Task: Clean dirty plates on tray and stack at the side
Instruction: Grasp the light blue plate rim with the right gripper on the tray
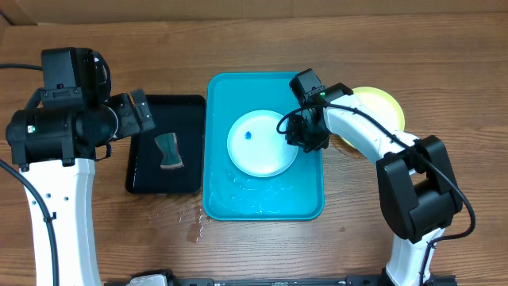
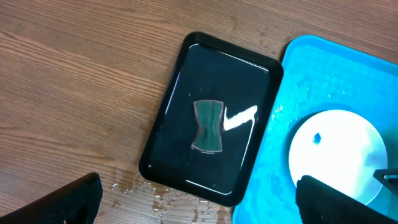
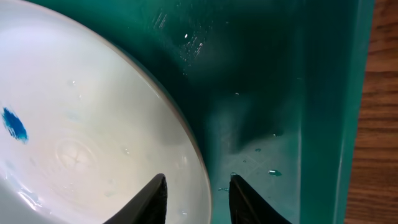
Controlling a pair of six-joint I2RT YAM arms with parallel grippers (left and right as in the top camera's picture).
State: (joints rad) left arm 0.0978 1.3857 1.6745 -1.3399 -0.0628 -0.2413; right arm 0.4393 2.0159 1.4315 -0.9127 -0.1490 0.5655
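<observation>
Your right gripper (image 3: pixel 198 180) has its jaws slightly apart astride the right rim of the plate (image 1: pixel 262 143), lying in the tray (image 1: pixel 226 199) mid-frame; the left gripper (image 1: pixel 145 114), spread wide, is farther away.

No legible text, labels or numbers anywhere.

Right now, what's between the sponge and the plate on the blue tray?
Overhead: only black tray floor, then the blue tray rim and wet floor.
</observation>
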